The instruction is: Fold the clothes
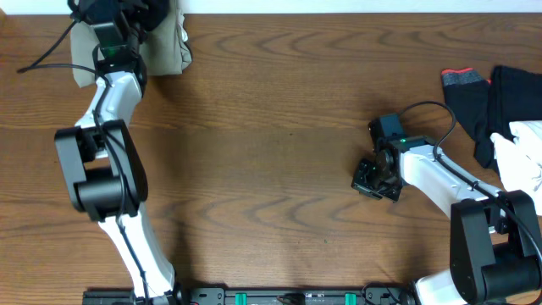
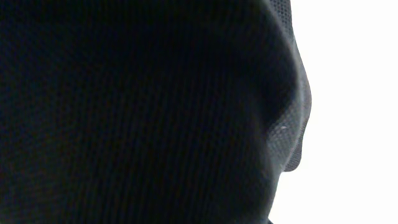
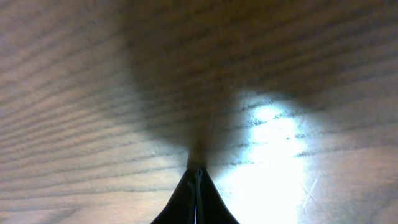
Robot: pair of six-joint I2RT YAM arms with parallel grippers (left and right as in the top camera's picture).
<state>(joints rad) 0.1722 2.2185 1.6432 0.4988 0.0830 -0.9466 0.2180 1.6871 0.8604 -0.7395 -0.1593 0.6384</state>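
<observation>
A beige cloth basket stands at the table's far left corner, with dark cloth (image 1: pixel 151 10) on top of it. My left gripper (image 1: pixel 108 25) reaches over this basket. Dark knit fabric (image 2: pixel 137 112) fills the left wrist view and hides the fingers. At the right edge lies a pile of black garments (image 1: pixel 508 97), a dark piece with a red trim (image 1: pixel 464 80) and a white cloth (image 1: pixel 525 152). My right gripper (image 1: pixel 373 178) is shut and empty, its tips (image 3: pixel 198 173) together just above bare wood, left of the pile.
The wooden table (image 1: pixel 271 127) spreads between the two arms. A black cable (image 1: pixel 47 55) trails by the left arm. The arm bases and a rail (image 1: pixel 279 296) stand at the front edge.
</observation>
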